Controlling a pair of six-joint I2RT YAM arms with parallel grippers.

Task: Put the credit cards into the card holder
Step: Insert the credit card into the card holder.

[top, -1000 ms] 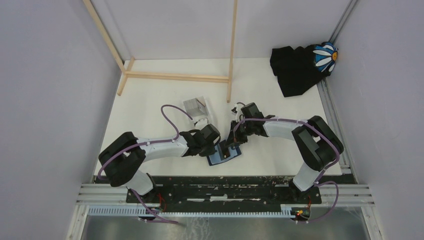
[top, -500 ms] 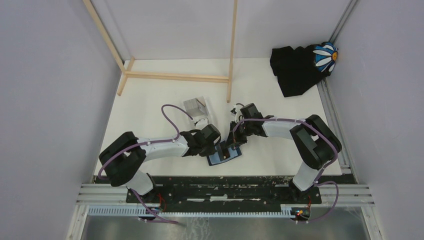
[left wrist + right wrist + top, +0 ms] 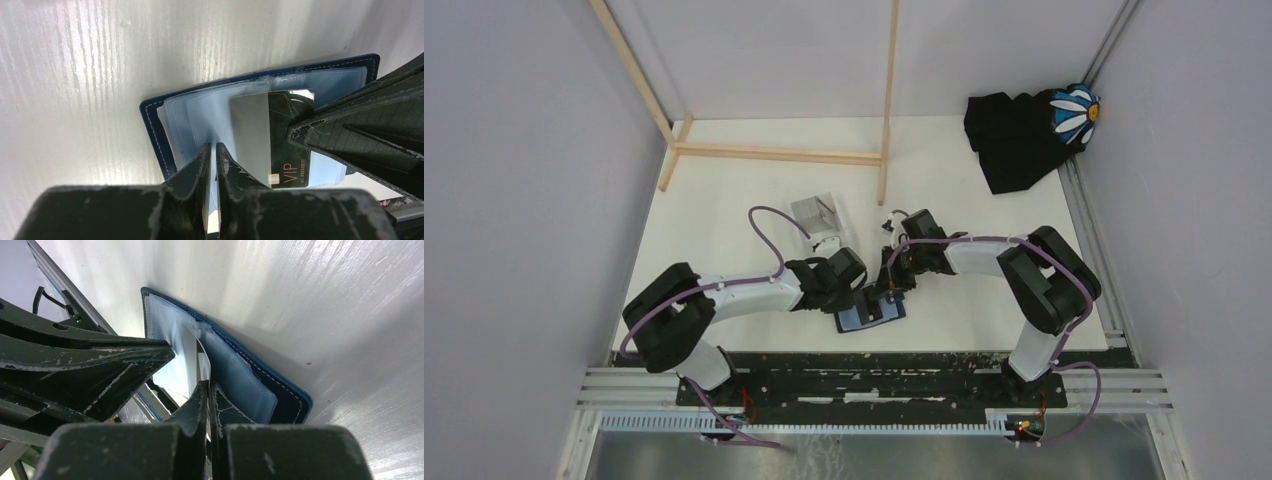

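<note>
**A:** What is the left end effector [image 3: 212, 148] doing?

**B:** It is pressed almost together, pressing its tips on the face of a clear pocket of the card holder [image 3: 192, 115]. It presses at the left end of the holder.

**A:** And the right end effector [image 3: 206, 385]?

**B:** It is closed tight on a credit card [image 3: 287, 132], a dark one with a silvery sheen and "VIP" in orange print. It holds the card by its edge, and the card's face lies over the holder's pale pockets.

**A:** Is the card inside a pocket?

**B:** That cannot be told. Part of its face looks whitish, which may be plastic over it or only glare.

**A:** Where is the holder?

**B:** It lies open and flat on the white tabletop [image 3: 100, 75], navy cover down, between the two wrists and near the front edge.

**A:** What is farther out?

**B:** A clear plastic box [image 3: 814, 213] sits behind the left wrist, apart from the holder. A wooden frame [image 3: 774, 153] stands beyond it, and a black cloth [image 3: 1009, 135] lies in the far right corner.
</note>
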